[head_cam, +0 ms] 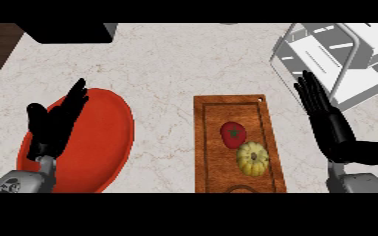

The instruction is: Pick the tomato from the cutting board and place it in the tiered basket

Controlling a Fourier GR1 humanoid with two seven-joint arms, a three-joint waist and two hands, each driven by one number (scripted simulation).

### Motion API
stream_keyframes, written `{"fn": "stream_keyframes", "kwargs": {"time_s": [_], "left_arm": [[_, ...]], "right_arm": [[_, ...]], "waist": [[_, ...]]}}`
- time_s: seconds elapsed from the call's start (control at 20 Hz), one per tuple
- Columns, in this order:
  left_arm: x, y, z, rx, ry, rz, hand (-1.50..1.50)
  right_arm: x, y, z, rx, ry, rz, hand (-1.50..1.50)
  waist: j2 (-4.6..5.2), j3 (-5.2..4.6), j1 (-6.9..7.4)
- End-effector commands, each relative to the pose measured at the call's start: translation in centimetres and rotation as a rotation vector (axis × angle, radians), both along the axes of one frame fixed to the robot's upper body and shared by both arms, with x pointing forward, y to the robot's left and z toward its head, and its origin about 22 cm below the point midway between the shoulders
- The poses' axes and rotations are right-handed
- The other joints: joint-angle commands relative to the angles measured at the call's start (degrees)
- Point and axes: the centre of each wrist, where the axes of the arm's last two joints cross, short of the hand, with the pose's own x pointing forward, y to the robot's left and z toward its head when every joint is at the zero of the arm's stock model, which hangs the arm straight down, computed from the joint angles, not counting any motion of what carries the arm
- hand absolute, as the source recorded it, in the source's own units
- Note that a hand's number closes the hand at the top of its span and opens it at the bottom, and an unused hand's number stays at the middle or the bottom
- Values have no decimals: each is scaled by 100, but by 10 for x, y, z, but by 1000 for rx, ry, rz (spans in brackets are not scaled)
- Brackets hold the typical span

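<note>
A red tomato (233, 133) with a green stem lies on the wooden cutting board (214, 145) at the centre right. Touching its near side is a yellow squash (252, 158). The white wire tiered basket (332, 60) stands at the far right. My right hand (325, 120) is open, fingers straight and pointing up, to the right of the board and just in front of the basket, apart from the tomato. My left hand (55, 122) is open too, fingers up, over the red plate at the left.
A large red plate (111, 140) sits at the left on the marble counter (162, 70). A dark box-like object (66, 32) stands at the far left edge of the counter.
</note>
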Motion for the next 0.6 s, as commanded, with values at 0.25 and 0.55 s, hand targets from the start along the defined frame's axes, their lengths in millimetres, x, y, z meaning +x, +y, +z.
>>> {"fn": "stream_keyframes", "kwargs": {"time_s": [0.25, 0.55], "left_arm": [[15, 21, 41, 259, -258, 62, 0], [3, 15, 7, 205, -202, 53, 0]], "right_arm": [[16, 49, 19, 199, 123, 78, 150], [-30, -3, -28, -95, 299, -563, -150]], "waist": [[-96, 2, 92], [-95, -14, -44]]}}
